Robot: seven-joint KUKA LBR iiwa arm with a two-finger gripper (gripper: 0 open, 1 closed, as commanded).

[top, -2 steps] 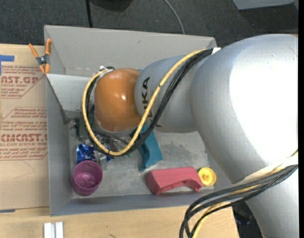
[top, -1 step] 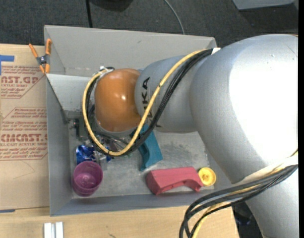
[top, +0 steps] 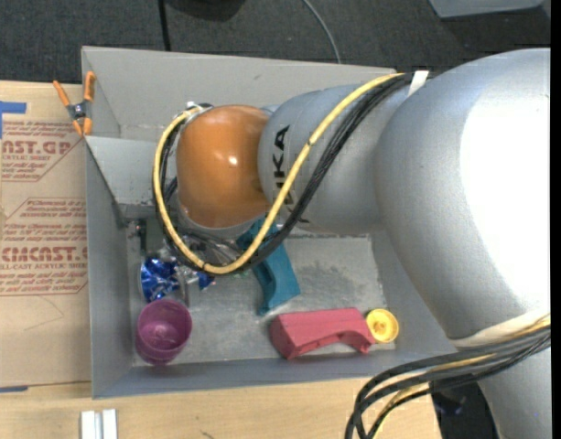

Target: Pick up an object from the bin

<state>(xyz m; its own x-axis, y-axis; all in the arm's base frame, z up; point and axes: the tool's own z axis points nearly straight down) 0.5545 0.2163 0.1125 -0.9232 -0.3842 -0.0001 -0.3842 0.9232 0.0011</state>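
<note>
the gripper is down low in the bin, at the end away from where the arm comes in, and it sits tucked under the orange cover on the wrist. from where i stand i cannot tell whether it is wide or narrow, nor whether it has anything in it. right against its lower edge, on the side away from the arm, lies a blue crinkled thing, shiny like foil and bunched up with no clear long axis. i would guess this is the thing to pick, as it is the nearest. just beyond it, toward the bin's corner, a purple cup stands upright. on the gripper's other side, back toward the arm, a teal piece lies partly under the wrist. further out lies a pink block with a yellow cap at its far end.
</note>
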